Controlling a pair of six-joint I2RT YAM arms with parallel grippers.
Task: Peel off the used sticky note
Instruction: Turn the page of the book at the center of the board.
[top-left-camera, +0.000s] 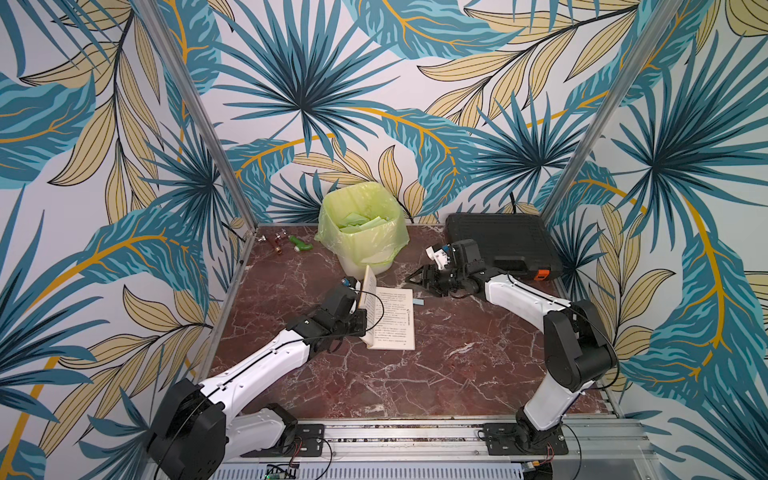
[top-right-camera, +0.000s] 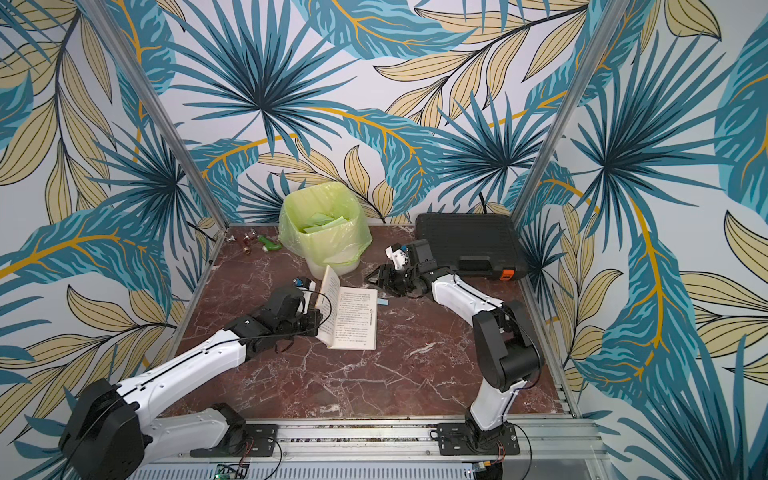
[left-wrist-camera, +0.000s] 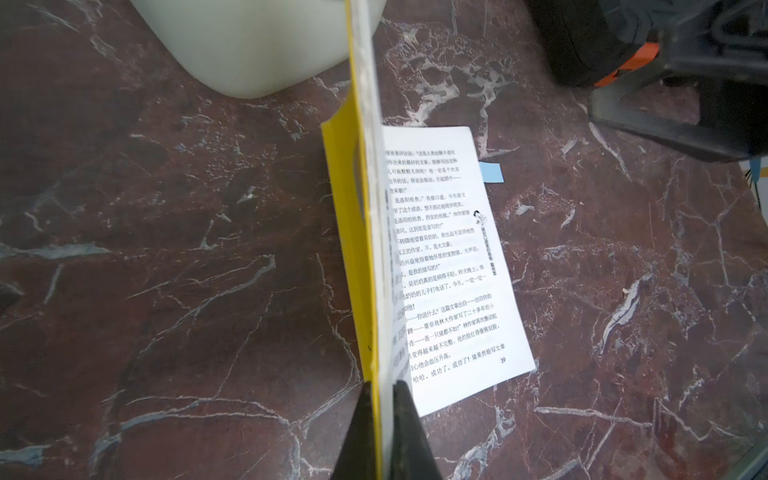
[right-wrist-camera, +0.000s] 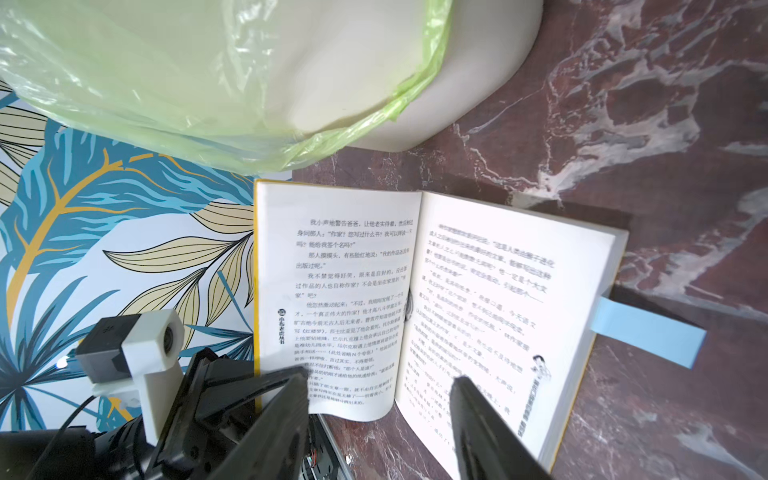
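Note:
An open book (top-left-camera: 395, 320) lies on the marble table, its yellow front cover and first pages (left-wrist-camera: 353, 208) standing upright. My left gripper (left-wrist-camera: 384, 395) is shut on the lower edge of that raised part; in both top views the gripper (top-left-camera: 360, 322) is at the book's left side. A small blue sticky note (right-wrist-camera: 648, 336) sticks out from the outer edge of the flat right page, also visible in a top view (top-left-camera: 419, 302) and the left wrist view (left-wrist-camera: 491, 172). My right gripper (right-wrist-camera: 380, 378) is open and empty, hovering just behind and to the right of the book (top-right-camera: 372, 279), near the sticky note (top-right-camera: 383, 302).
A white bin lined with a green bag (top-left-camera: 361, 224) stands right behind the book, with paper scraps inside. A black plastic case (top-left-camera: 498, 241) sits at the back right, behind the right arm. Small pipe fittings (top-left-camera: 278, 241) and a green piece (top-left-camera: 301, 244) lie at the back left.

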